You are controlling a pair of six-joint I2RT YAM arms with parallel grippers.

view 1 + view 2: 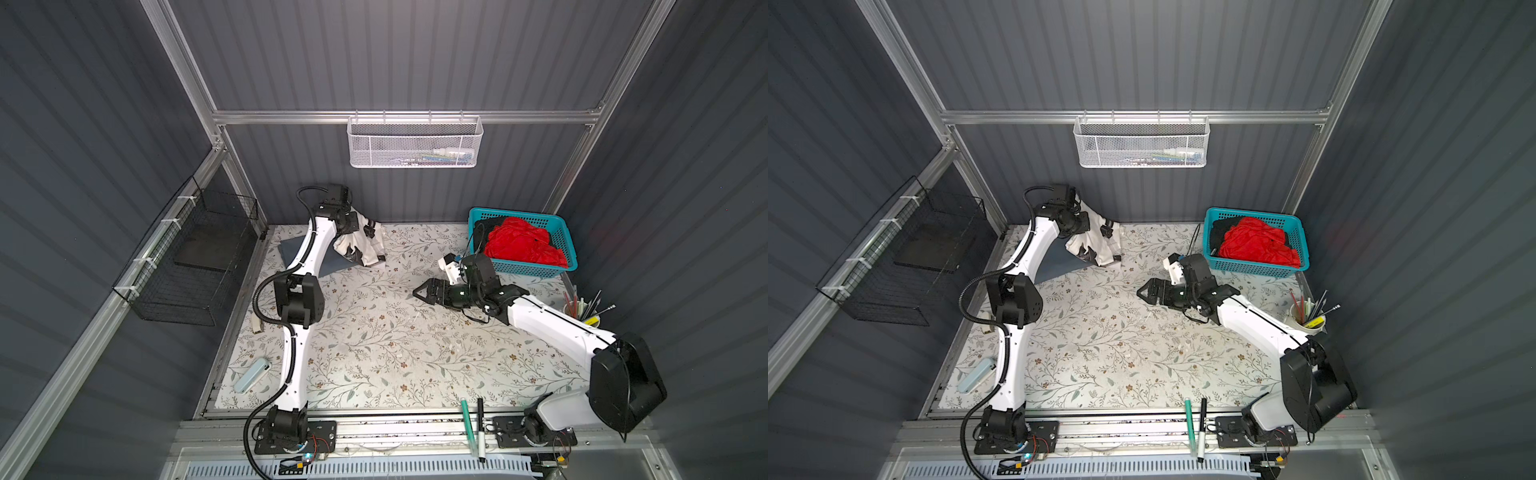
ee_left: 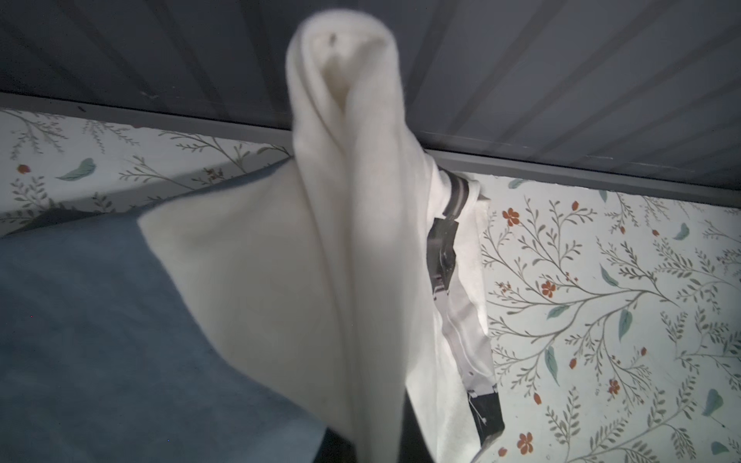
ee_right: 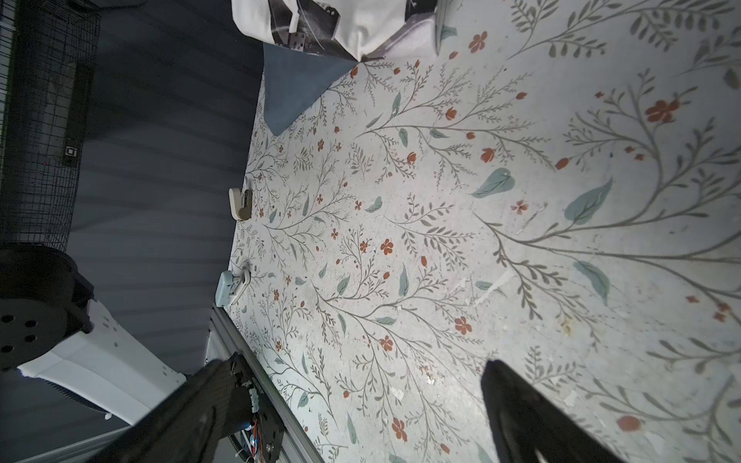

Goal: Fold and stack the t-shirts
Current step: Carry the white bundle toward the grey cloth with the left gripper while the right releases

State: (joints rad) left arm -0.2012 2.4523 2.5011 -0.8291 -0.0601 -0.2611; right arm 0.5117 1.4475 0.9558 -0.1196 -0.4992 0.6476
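Left fingers [image 1: 368,229]: closed on a gathered fold of the off-white t-shirt [image 1: 361,249], raised at the back left of the tabletop [image 1: 374,353]. In the left wrist view the cloth [image 2: 280,280] wraps over the fingers and hides them mostly; the grip is judged from the garment hanging from them in both top views. The garment carries black printed patches, and its lower part reaches down onto the slate-grey t-shirt [image 1: 291,249] and the tabletop just beside it. The slate-grey t-shirt lies flat beneath, partly covered by my left arm. Right fingers [image 1: 424,293]: spread wide and empty, held low over the bare floral tabletop right of centre, pointing toward the left side, well apart from the off-white garment. The red t-shirt [image 1: 523,245] lies crumpled in the teal basket [image 1: 536,270] at the back right. The black t-shirt [image 1: 490,226] is in the same basket, largely under the red one. Whether the right fingers touch the surface cannot be told.
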